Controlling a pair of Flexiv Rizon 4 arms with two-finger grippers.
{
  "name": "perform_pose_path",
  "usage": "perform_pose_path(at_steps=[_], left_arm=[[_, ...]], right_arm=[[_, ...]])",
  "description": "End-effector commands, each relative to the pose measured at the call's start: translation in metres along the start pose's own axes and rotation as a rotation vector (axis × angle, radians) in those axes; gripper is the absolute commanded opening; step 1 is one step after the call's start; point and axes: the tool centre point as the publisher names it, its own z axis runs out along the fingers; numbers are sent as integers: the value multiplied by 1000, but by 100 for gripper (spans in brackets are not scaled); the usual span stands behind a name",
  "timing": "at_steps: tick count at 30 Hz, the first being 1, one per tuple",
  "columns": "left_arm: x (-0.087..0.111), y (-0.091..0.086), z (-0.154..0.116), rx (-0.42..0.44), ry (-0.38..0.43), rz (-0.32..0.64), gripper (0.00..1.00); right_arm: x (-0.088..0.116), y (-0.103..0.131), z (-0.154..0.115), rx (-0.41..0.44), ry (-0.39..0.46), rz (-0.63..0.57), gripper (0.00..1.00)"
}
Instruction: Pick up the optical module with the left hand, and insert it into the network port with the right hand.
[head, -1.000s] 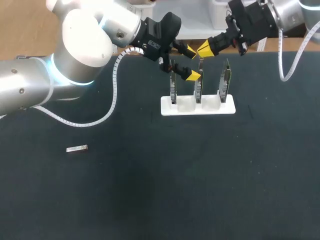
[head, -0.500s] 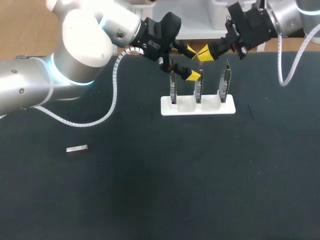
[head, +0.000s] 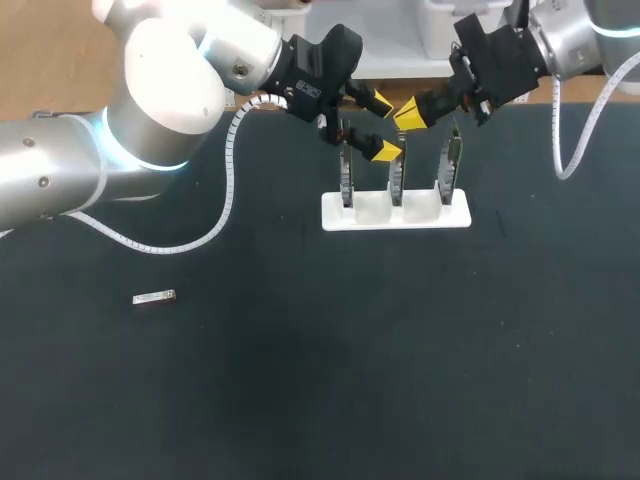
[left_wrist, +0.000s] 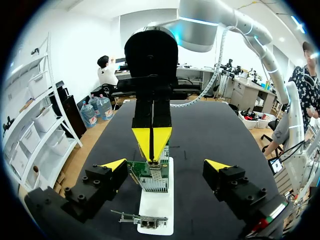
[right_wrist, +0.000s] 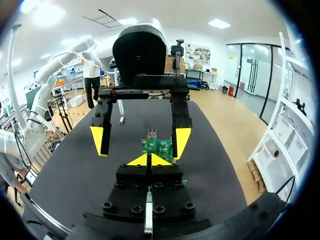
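The optical module (head: 154, 297), a small silver bar, lies alone on the black table at the left, far from both grippers. A white holder (head: 395, 213) at the back carries three upright network boards (head: 397, 178). My left gripper (head: 381, 127) hangs open over the middle board, which shows as a green board (left_wrist: 151, 175) between the fingers of the left gripper (left_wrist: 165, 165). My right gripper (head: 411, 113) is shut, its tips just above the same board and between the left gripper's fingers (right_wrist: 98, 140). In the right wrist view, the right gripper (right_wrist: 148, 160) points at the green board (right_wrist: 159, 147).
The white holder's base (left_wrist: 156, 206) stretches beneath the left gripper, with another board (left_wrist: 142, 220) standing on its near end. Black table (head: 330, 360) spreads wide in front of the holder. The table's back edge runs just behind both grippers.
My right gripper has moved a little down toward the middle board, still shut. The left arm and the optical module have not moved.
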Motion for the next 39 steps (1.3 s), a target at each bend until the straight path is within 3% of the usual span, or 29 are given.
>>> perform_pose_path(at_steps=[1,23,33,39], left_arm=[[0,1,0,2,2,0,100],[0,1,0,2,2,0,100],[0,1,0,2,2,0,100],[0,1,0,2,2,0,100]], right_arm=[[4,-3,2,-7,1,4,0],[9,3,6,-26,10,27,0],[-7,8,-13,4,-94,-14,0],[-10,17,-36,7,-91,-41,0]])
